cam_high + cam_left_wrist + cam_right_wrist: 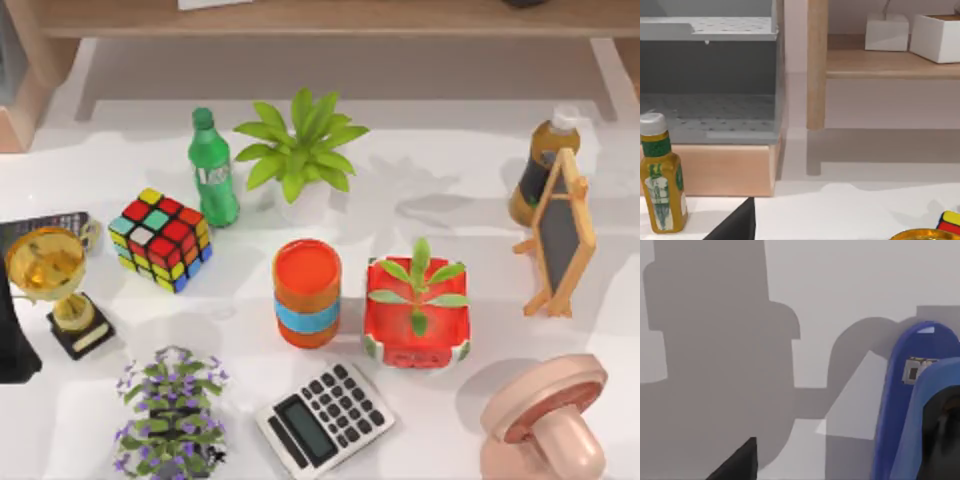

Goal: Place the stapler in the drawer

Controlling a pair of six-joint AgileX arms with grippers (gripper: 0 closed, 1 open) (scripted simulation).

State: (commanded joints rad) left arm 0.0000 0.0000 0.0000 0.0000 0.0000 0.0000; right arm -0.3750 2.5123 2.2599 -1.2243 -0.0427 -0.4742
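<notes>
Going left to right: the left arm sits at the table's left edge by the gold trophy cup (pixel 45 262), aimed toward the open grey drawer (pixel 710 80) in its light wooden cabinet — can't tell its finger state. The small bright-blue stapler (pixel 907 405) lies right under the right wrist camera, long axis running away from it, so the right arm looks nearer — grip unclear too.

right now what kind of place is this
Probably a cluttered office or study desk in simulation: a calculator, a trophy and potted plants share the white table, with a wooden shelf behind.
</notes>
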